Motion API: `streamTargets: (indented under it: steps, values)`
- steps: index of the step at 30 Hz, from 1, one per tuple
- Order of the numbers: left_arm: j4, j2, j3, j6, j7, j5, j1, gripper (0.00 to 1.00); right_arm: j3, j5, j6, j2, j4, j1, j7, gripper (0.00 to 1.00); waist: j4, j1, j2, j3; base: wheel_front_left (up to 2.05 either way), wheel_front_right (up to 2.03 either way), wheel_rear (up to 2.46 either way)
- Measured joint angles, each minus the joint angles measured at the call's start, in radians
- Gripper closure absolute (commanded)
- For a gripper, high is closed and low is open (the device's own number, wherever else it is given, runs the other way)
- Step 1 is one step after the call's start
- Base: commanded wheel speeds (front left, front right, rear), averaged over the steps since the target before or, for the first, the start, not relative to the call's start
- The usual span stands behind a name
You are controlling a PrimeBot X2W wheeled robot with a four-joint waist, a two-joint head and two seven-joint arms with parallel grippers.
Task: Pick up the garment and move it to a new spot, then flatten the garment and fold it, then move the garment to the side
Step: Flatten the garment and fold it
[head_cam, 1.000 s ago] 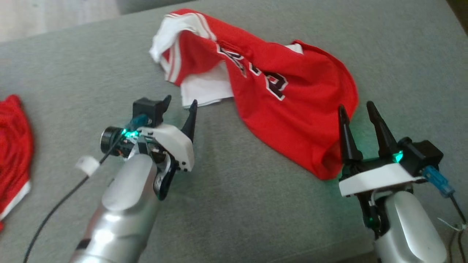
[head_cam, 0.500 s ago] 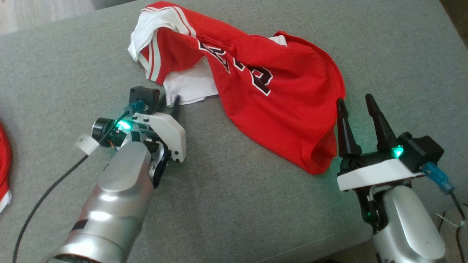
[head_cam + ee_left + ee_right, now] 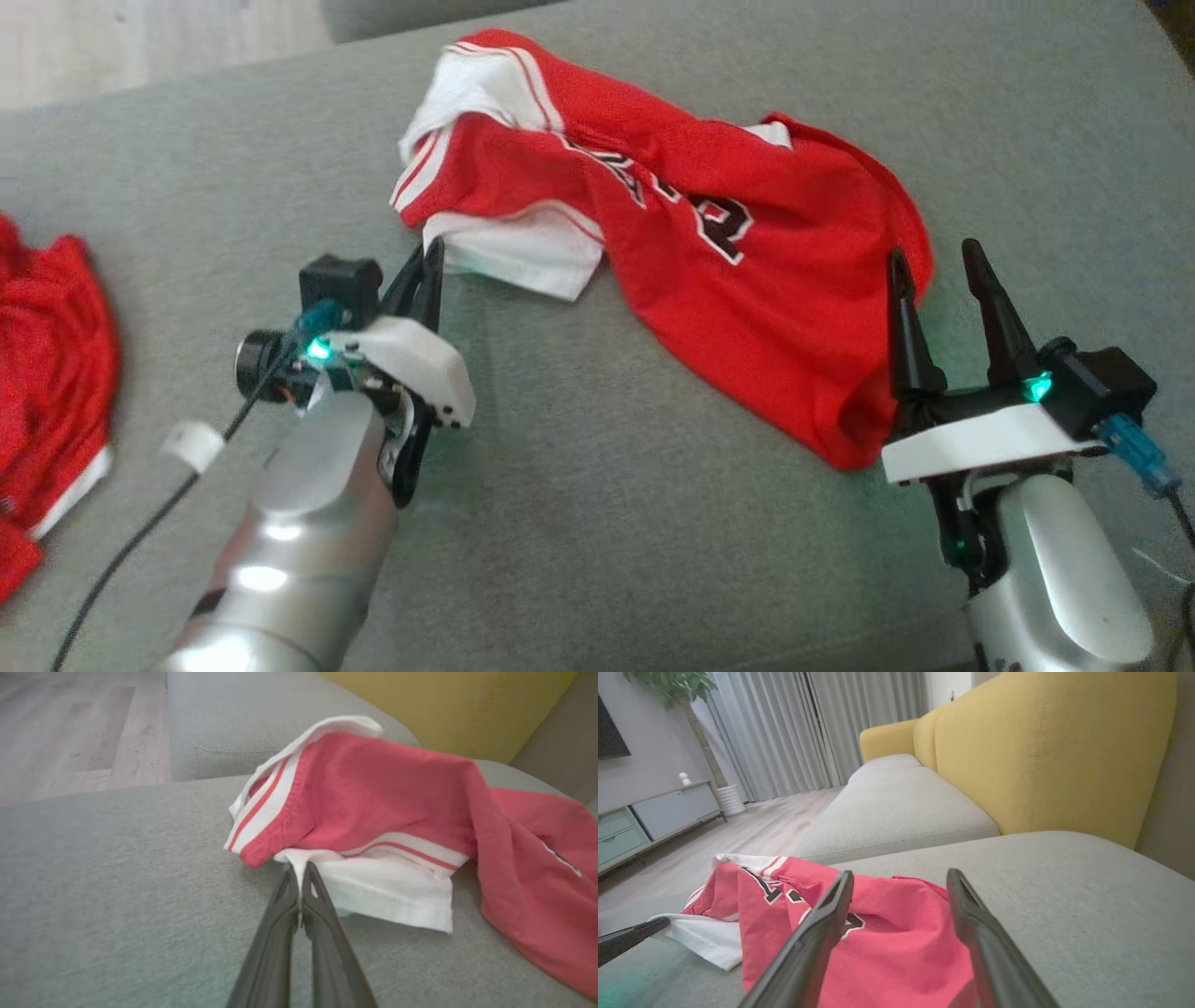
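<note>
- The left pincer (image 3: 301,877) has its two fingers pressed together on a corner of the white hem (image 3: 387,896), with a sliver of cloth caught between the tips.
- The right pincer (image 3: 943,280) has its fingers apart and holds nothing. Its tips sit just at the red edge of the garment's other end, and I cannot tell whether they touch the cloth.
- The garment (image 3: 728,271), a red jersey with white trim, lies crumpled in a long heap on the grey sofa cushion (image 3: 607,541), stretched between the two pincers.
- Another red cloth (image 3: 47,364) lies well apart, at the cushion's left side.
- I judge the step in hand to be the flattening: one grasp is made and the cloth is not yet spread out.
- The next move likely calls for the left pincer to pull the white hem outward, then to let it go.
- The hold on the hem corner looks thin and may slip under a hard pull.
</note>
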Motion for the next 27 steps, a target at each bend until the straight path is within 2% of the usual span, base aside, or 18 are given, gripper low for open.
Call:
streamTargets:
  steps: [10,21,27]
  values:
    - [-0.111,0.035,0.027,0.001,-0.069,-0.040,0.166,1.00,-0.029,-0.015,0.000,0.000,0.002,0.059,0.032,0.00,0.122,-0.0001,0.0000,-0.082,0.00,0.00,0.00]
    - [-0.371,0.083,0.063,0.088,-0.053,-0.093,0.450,1.00,-0.039,-0.020,0.000,0.001,0.014,0.112,0.049,0.00,0.215,-0.0002,0.0000,-0.173,0.00,0.00,0.00]
    - [-0.597,0.114,0.087,0.161,-0.028,-0.107,0.613,1.00,-0.040,-0.013,0.000,0.001,0.023,0.127,0.049,0.00,0.243,-0.0002,0.0000,-0.206,0.00,0.00,0.00]
